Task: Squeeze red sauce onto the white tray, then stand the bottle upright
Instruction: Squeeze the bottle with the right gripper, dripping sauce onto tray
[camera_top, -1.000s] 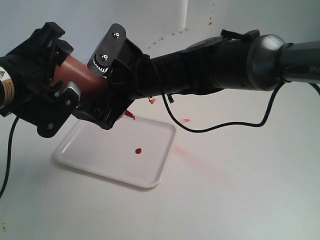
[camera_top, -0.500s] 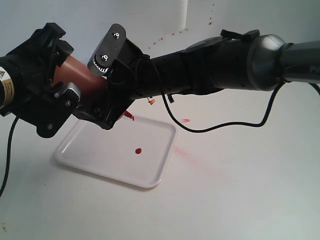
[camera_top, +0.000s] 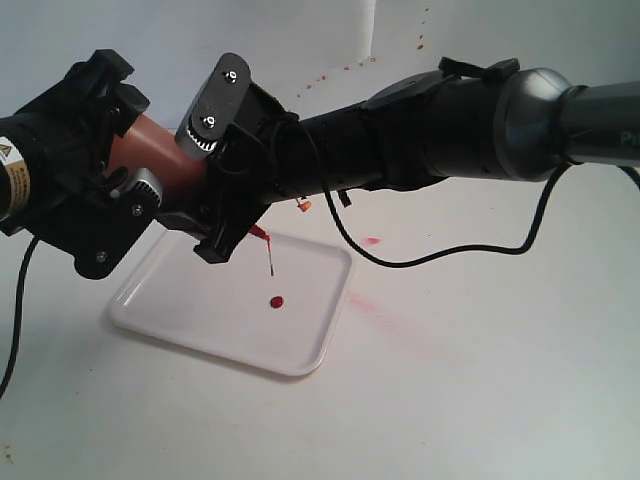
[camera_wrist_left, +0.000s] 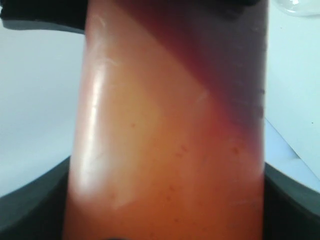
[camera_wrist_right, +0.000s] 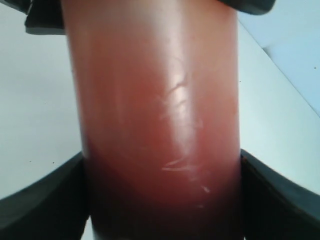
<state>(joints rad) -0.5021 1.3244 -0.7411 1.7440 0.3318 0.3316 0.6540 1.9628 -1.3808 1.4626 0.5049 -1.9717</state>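
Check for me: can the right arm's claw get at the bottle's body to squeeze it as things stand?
Looks like yes. The right claw straddles the bottle beside the left claw, nothing between, and a thin thread of red sauce hangs from the nozzle over the white tray.

Close view of the bottle (camera_wrist_left: 170, 130), which spans the whole frame. Its wall is translucent orange-red, with a glossy pale streak along one side, and it shades across a diagonal boundary to dark maroon on the other. The fingers (camera_wrist_left: 30, 205) of the left gripper (camera_wrist_left: 165, 215) appear as dark curved shapes meeting both sides of the bottle. A further black part (camera_wrist_left: 45, 15), not identifiable, crosses the bottle farther along. A pale surface (camera_wrist_left: 35, 100) lies behind.
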